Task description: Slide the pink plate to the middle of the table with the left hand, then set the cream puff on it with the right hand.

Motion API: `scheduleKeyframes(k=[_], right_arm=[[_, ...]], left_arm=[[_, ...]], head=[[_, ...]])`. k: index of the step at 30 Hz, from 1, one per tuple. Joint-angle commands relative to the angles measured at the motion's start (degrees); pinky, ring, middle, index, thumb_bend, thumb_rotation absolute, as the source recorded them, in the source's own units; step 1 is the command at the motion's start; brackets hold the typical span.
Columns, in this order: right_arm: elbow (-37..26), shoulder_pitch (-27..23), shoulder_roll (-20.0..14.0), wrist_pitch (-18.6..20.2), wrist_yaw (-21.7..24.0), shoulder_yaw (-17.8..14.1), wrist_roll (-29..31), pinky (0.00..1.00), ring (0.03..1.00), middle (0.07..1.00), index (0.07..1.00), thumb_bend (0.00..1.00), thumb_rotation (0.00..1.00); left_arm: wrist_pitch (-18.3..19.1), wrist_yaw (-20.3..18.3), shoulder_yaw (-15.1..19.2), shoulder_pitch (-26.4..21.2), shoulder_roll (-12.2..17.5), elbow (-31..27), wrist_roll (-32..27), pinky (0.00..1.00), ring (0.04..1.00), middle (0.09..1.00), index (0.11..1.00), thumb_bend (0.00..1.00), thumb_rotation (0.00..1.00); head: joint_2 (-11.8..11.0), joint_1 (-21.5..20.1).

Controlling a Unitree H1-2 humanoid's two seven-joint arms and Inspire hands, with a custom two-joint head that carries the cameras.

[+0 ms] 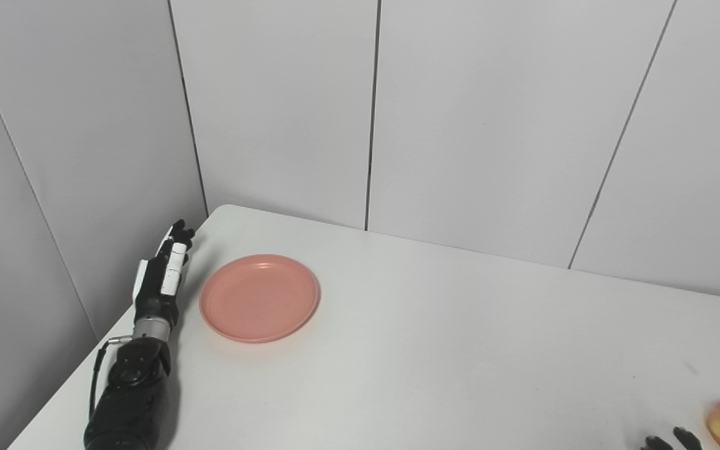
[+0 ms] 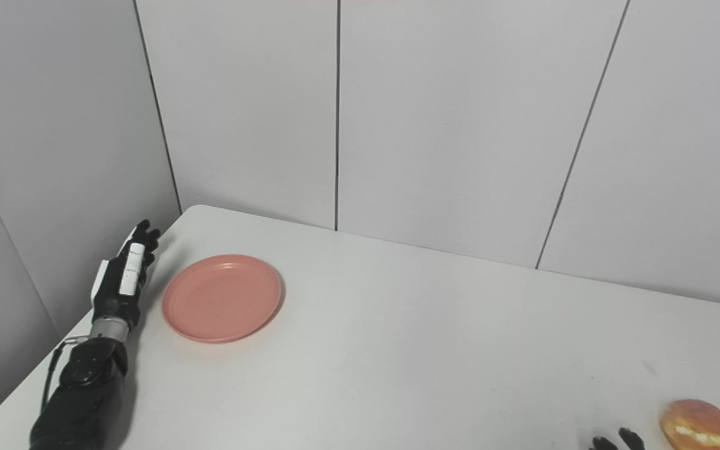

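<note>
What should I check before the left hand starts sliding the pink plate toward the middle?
1. Pink plate flat on the table, nothing on it: ok.
2. Left hand beside the plate's outer edge, fingers straight, holding nothing: ok.
3. Hand touching the plate rim: not ok, a gap shows between them.
4. Slide path to the table middle free of objects: ok.
5. Cream puff at the near right corner, away from the path: ok.
6. Right hand ready: cannot tell, only fingertips show at the bottom edge.
</note>
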Motion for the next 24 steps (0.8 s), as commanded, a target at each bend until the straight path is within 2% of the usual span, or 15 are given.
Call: scheduleKeyframes(k=[1,10,16,19,24], right_arm=[[7.55,0.99,-1.17,4.54,-2.0,-0.32,-2.38,0.9,0.884,0.862,0.932,0.93,1.0],[7.09,1.17,-1.32,5.02,-2.09,-0.28,-2.57,0.9,0.892,0.868,0.938,0.95,1.0],[6.5,1.41,-1.27,5.22,-2.31,-0.15,-2.91,0.9,0.889,0.867,0.932,0.95,1.0],[6.82,1.4,-1.34,4.85,-2.16,-0.09,-2.97,0.91,0.894,0.871,0.941,0.96,1.0],[6.42,1.47,-1.21,5.01,-2.36,-0.06,-3.03,0.9,0.886,0.866,0.938,0.97,1.0]], left_arm=[[-1.71,-1.38,0.06,-2.38,2.12,0.12,-1.1,1.0,0.976,0.934,0.924,0.93,0.91],[-0.68,0.43,-3.03,-2.35,1.83,-0.29,3.07,0.97,0.965,0.918,0.905,0.94,0.95],[0.22,-0.85,-4.71,-3.27,1.61,2.21,3.26,1.0,0.977,0.927,0.914,0.93,0.93],[0.23,-0.82,-5.75,-3.48,1.69,3.25,4.13,0.97,0.973,0.937,0.93,0.94,0.95],[1.32,-1.37,-6.29,-3.32,1.06,2.68,3.57,0.96,0.976,0.944,0.933,0.91,0.94]], head=[[0.11,-0.01],[0.38,-0.03],[0.6,-0.1],[0.67,-0.17],[0.8,-0.35]])
